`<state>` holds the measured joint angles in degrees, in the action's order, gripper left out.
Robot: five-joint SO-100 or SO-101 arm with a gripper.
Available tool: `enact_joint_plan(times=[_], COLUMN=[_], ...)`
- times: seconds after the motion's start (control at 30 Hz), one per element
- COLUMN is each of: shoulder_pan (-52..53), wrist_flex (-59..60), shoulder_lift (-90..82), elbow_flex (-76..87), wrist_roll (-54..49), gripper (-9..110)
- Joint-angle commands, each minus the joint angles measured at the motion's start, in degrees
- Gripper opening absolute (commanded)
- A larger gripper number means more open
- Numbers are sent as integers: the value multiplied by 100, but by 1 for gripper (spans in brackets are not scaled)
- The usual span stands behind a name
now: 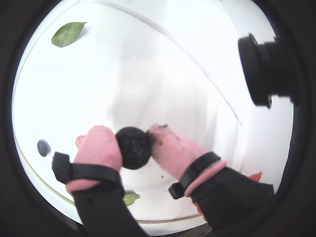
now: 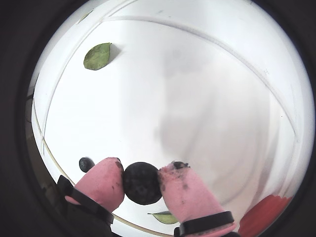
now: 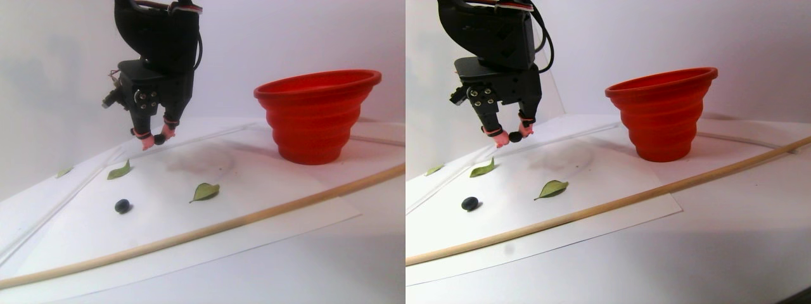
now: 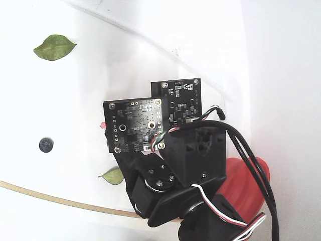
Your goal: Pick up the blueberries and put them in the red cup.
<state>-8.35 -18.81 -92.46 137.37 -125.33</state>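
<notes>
A small round dark blueberry (image 2: 141, 183) sits pinched between the pink padded tips of the black gripper (image 2: 142, 182), raised above the white desk (image 3: 266, 183). It could slip out before reaching the red ribbed silicone cup (image 3: 317, 117); another berry (image 3: 121, 205) waits below.

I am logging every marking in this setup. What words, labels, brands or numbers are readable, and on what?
None can be read.
Two circuit boards on the arm, fixed view: tiny print, too small and blurred to read.
Red cup: no visible text.
White sheet: blank.
</notes>
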Motion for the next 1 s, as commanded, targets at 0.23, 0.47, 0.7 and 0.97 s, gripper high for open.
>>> enact_joint_plan(times=[0.23, 0.47, 0.7, 0.97], shoulder_pan=[132, 308, 466, 677], wrist_flex=[642, 993, 1556, 2136], shoulder_lift=[-1354, -1846, -2514, -3182], elbow_flex=[167, 343, 457, 580], wrist_roll=[9, 0, 35, 9], gripper=[11, 11, 11, 11])
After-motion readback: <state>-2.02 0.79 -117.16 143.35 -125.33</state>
